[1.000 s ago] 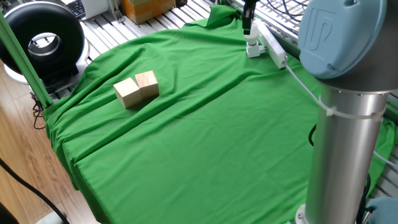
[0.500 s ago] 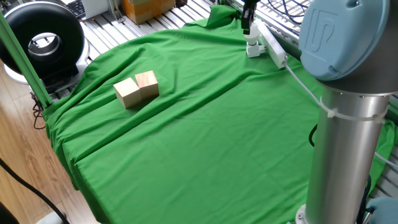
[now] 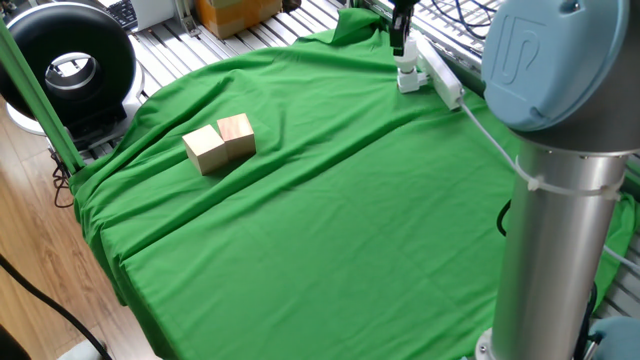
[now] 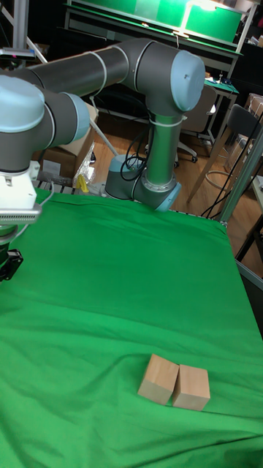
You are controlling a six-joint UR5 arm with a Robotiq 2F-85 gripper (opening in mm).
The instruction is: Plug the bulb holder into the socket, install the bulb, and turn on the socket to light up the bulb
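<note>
At the far right edge of the green cloth (image 3: 330, 210) you see the socket (image 3: 440, 78) lying. The bulb holder (image 3: 408, 82) sits at its left side, and the bulb (image 3: 405, 66) stands upright in it. The gripper (image 3: 398, 40) is directly above the bulb; you cannot tell if its fingers grip it. Two wooden blocks (image 3: 220, 142) touch each other on the left.
</note>
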